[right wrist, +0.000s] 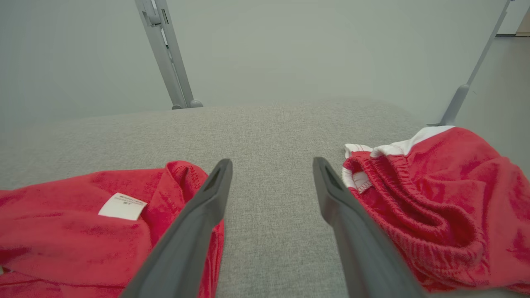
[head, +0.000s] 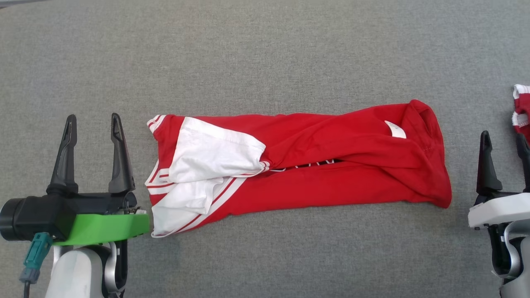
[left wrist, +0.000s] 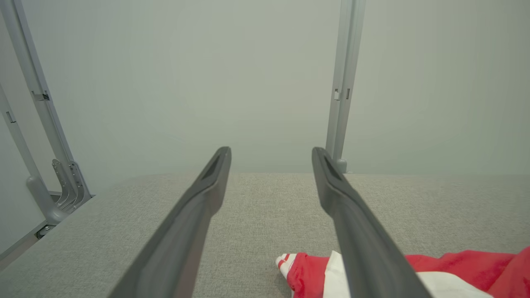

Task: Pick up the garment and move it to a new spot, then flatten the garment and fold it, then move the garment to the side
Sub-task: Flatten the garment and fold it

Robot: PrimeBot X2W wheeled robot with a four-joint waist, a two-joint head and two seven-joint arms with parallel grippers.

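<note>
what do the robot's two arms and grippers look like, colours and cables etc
Both grippers have two long, dark, tapering fingers with slotted tips. The left gripper sits on a black body with a bright green plate, a round black barrel and a teal cable plug, above a white forearm. The right gripper has a white housing and a silver-grey wrist bracket.

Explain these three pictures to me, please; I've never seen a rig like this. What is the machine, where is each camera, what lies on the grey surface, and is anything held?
It is a two-armed robot. The head view looks down on a grey padded surface. A red and white garment lies there, folded into a long strip, with a second red garment at the right edge. The other two pictures come from wrist cameras looking along each arm's fingers. The left gripper and right gripper are both open, beside the garment's ends, holding nothing.
</note>
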